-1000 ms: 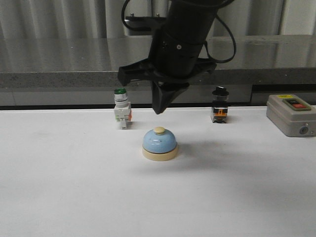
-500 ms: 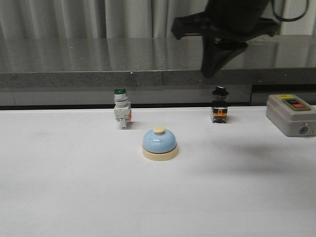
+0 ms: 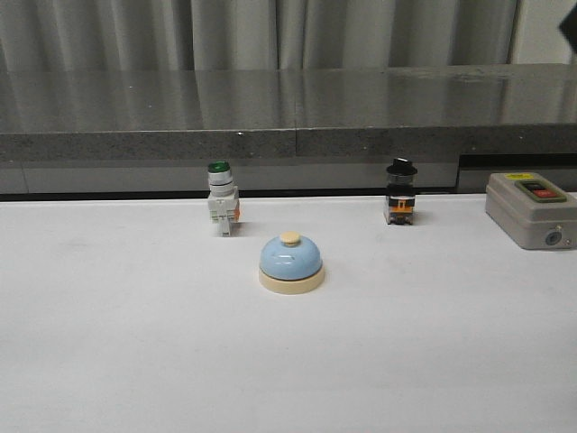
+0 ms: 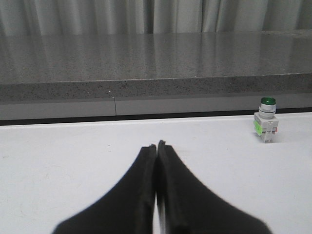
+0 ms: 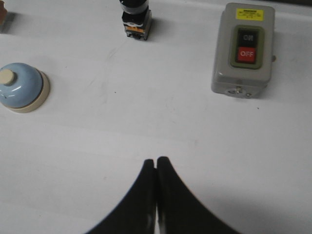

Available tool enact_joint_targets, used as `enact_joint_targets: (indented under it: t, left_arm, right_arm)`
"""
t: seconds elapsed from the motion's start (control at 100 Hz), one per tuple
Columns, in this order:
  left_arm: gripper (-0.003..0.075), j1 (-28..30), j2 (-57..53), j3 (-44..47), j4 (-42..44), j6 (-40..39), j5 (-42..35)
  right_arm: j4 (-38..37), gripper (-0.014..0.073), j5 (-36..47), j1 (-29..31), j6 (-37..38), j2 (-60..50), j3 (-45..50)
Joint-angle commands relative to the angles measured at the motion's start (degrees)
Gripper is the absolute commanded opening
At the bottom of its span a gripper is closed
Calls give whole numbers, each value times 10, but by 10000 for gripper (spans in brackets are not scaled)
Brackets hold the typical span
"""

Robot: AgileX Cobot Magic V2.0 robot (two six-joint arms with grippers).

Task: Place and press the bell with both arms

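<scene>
The light-blue bell (image 3: pixel 291 262) with cream base and cream button stands upright on the white table, mid-centre in the front view. It also shows in the right wrist view (image 5: pixel 21 87), off to one side of my right gripper (image 5: pixel 156 160), which is shut and empty, high above the table. My left gripper (image 4: pixel 156 145) is shut and empty, high over bare table; the bell is out of its view. Neither arm shows in the front view except a dark corner (image 3: pixel 570 32) at the top right edge.
A green-capped white pushbutton (image 3: pixel 222 208) stands behind the bell to the left, also in the left wrist view (image 4: pixel 266 126). A black-knobbed switch (image 3: pixel 400 203) stands back right. A grey ON/OFF box (image 3: pixel 531 210) sits at the far right. A grey ledge (image 3: pixel 270 135) runs behind the table.
The black arm that hung above the bell has risen and swung right, leaving the front view almost wholly. The bell has not moved.
</scene>
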State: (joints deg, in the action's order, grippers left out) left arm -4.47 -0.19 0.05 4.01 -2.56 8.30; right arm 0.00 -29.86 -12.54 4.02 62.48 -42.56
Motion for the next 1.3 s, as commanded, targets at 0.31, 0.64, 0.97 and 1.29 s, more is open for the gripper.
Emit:
enact_joint_targets:
  t: [0.31,0.64,0.97,1.29]
  left_arm:
    - [-20,1,-16,23,-1,-4,-48]
    - [-20,1,-16,23,-1,-4,-48]
    - [-20,1,-16,23,-1,-4,-48]
    - [-19,1,-16,23,-1,-4,-48]
  right_arm:
    - [-4,-60,60,7,-5,-253,125]
    - [-4,-60,43,7,-5,-332,131]
    - [-4,-60,43,7,-5,-332,131]
    - [-12,-60,64,9,-5,-381,149]
